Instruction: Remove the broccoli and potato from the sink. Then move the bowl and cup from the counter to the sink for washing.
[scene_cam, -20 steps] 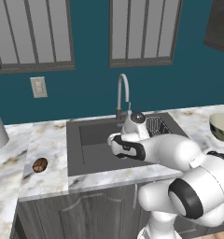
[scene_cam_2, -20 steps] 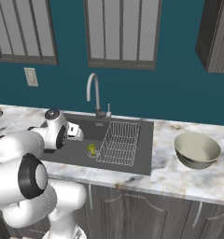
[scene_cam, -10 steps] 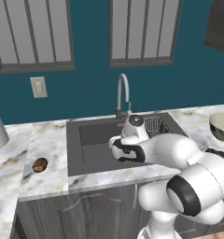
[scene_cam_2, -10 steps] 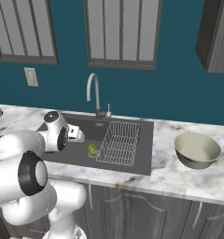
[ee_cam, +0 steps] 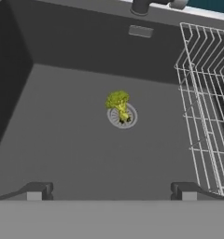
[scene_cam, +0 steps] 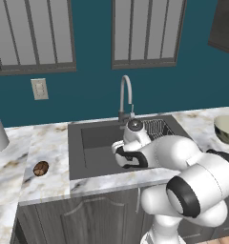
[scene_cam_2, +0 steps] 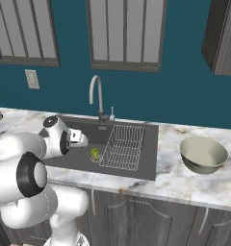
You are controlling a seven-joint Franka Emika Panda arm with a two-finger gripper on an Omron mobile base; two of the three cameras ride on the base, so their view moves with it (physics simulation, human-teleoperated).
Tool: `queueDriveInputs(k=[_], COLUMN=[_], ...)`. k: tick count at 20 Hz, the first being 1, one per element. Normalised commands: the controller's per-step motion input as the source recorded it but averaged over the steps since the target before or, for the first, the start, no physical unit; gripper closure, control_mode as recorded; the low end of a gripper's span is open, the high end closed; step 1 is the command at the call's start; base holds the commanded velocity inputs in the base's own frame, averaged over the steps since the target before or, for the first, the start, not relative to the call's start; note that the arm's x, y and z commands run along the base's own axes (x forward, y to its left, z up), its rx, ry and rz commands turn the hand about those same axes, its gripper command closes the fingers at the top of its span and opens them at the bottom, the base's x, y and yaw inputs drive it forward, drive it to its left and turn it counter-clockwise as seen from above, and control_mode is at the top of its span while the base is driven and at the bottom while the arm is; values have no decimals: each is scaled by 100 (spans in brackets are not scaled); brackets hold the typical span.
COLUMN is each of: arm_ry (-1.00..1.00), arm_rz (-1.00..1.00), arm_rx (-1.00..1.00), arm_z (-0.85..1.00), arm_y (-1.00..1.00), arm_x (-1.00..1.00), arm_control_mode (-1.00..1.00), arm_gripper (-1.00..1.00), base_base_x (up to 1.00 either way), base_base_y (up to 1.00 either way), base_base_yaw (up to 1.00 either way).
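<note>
1. One vegetable left in the sink (ee_cam: 62, 140): the broccoli (ee_cam: 118, 103) lies on the round drain (ee_cam: 123, 116).
2. Potato (scene_cam: 40, 167) rests on the counter (scene_cam: 49, 143).
3. Gripper (ee_cam: 111, 190) hovers over the basin, jaws wide, empty.
4. Risk: the floret's bumpy top may roll or slip from the pads; the wire rack (ee_cam: 207, 102) stands near.

The sink (ee_cam: 76, 154) is matt dark grey, smooth and without shine. The rack (ee_cam: 205, 112) in it is thin pale metal wire. The faucet (scene_cam_2: 96, 93) looks like dull grey metal. The counter (scene_cam: 49, 138) is glossy white marble with grey and brown veins. The broccoli (ee_cam: 117, 103) has a bumpy yellow-green top. The potato (scene_cam: 40, 168) has mottled, dull reddish-brown skin. The bowl (scene_cam_2: 203, 153) is smooth, with a soft ceramic-like sheen.
</note>
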Motion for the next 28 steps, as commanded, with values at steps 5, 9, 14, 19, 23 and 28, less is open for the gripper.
queueDriveInputs(k=[5, 9, 14, 19, 23, 28], arm_ry=[0, 0, 0, 0, 0, 0], arm_rz=[0, 0, 0, 0, 0, 0], arm_rx=[-3, -2, -2, 0, 0, 0], arm_z=[-2, -6, -9, -9, -8, -4], arm_y=[-8, -7, -7, -5, -4, -4], arm_x=[8, 8, 7, 10, 12, 11], arm_control_mode=[-100, -100, -100, -100, -100, -100], arm_gripper=[-100, -100, -100, -100, -100, -100], base_base_x=[0, 0, 0, 0, 0, 0], base_base_y=[0, 0, 0, 0, 0, 0], base_base_yaw=[0, 0, 0, 0, 0, 0])
